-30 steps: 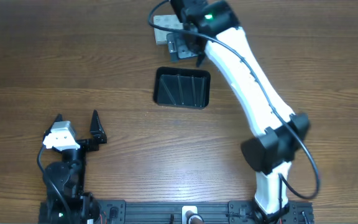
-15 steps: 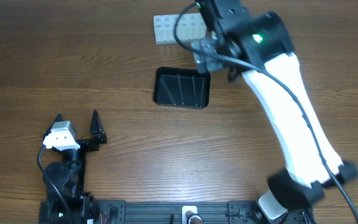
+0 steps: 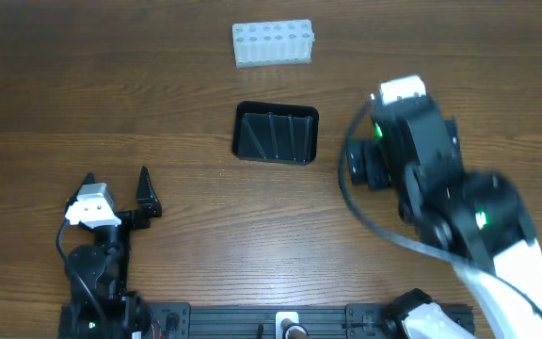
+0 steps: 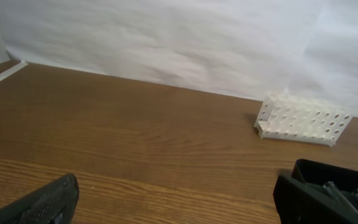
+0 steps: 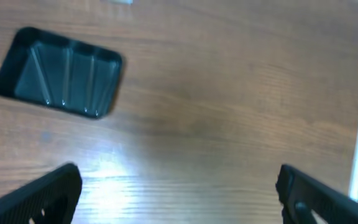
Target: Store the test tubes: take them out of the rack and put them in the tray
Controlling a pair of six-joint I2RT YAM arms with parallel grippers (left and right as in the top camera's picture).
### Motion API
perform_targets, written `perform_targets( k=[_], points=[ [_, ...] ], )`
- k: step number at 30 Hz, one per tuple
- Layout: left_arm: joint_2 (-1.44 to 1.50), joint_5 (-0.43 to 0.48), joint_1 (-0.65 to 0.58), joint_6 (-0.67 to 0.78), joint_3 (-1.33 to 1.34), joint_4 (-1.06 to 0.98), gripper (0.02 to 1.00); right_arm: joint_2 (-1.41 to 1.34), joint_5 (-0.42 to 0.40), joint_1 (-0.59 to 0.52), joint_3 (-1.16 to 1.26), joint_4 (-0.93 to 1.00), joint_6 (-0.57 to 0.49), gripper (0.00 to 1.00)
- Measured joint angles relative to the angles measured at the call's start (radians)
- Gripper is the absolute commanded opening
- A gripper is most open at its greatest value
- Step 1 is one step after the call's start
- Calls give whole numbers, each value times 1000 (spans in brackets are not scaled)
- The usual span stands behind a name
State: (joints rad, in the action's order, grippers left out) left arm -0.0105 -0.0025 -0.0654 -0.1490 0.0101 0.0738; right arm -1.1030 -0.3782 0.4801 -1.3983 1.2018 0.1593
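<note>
Brown wood-grain desk (image 3: pixel 205 245) carries everything, with a white wall (image 4: pixel 166 37) behind it. Right tool (image 5: pixel 179 193) hangs over bare desk, its two fingers spread wide apart and holding nothing. Nearest to it is the black tray (image 3: pixel 237 132), just off toward the desk's middle. Thin pale lines lie inside the tray, likely test tubes (image 3: pixel 269 132), though that is hard to confirm. Beyond the tray, toward the far edge, stands the white rack (image 3: pixel 273 45), its long axis running side to side, parallel to the tray's long side. Whether any tube stands in its holes cannot be told. Left tool (image 3: pixel 118 185) rests near its own base, fingers also spread and empty, well apart from both tray and rack. Judged from this, the right arm is the nearer one. The rack lies ahead and leftward of its tool, past the tray.
</note>
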Motion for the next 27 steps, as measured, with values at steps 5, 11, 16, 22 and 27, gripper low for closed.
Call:
perform_targets(
  k=[5, 11, 16, 22, 27],
  points=[
    [0, 0, 0, 0, 0, 0, 998, 178, 0, 0, 269, -263, -93, 993],
    [0, 0, 0, 0, 0, 0, 998, 309, 0, -9, 542, -610, -287, 993],
    [0, 0, 0, 0, 0, 0, 998, 381, 0, -23, 744, -902, -351, 993],
    [0, 0, 0, 0, 0, 0, 998, 443, -2, -64, 987, -1330, -376, 993],
    [0, 0, 0, 0, 0, 0, 1000, 447, -3, -116, 1183, -1642, -380, 993]
  ],
)
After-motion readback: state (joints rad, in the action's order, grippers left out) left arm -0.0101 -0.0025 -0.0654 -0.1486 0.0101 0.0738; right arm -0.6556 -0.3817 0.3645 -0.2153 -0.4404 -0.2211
